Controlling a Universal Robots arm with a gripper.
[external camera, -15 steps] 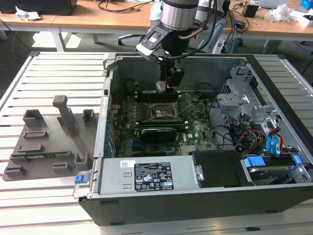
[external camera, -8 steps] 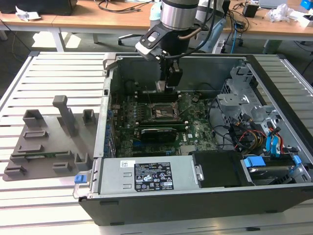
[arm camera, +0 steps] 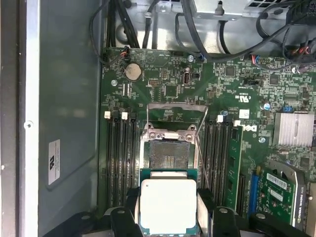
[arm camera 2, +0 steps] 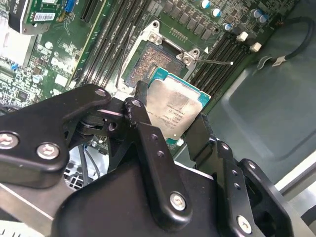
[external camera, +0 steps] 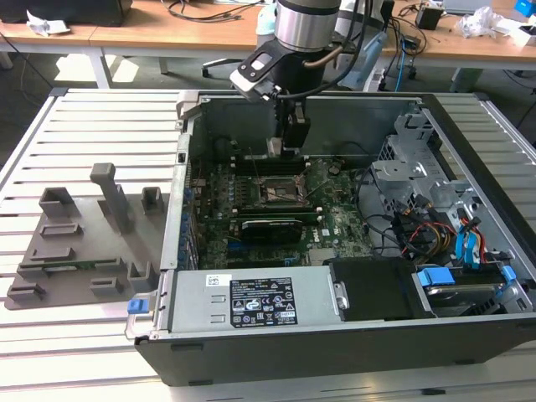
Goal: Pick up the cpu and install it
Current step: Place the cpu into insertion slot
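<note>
My gripper hangs inside the open computer case, shut on the cpu. In both wrist views the cpu is a flat square chip with a pale silvery top and a green rim, clamped by its two opposite edges between the black fingers. It is held in the air a short way off the open socket on the green motherboard, whose frame and thin metal lever are lifted. The socket lies just below the gripper.
Memory slots flank the socket on both sides. A long black card sits close in front of it. Cables and a drive cage fill the exterior view's right of the case. A grey fixture stands outside at the left.
</note>
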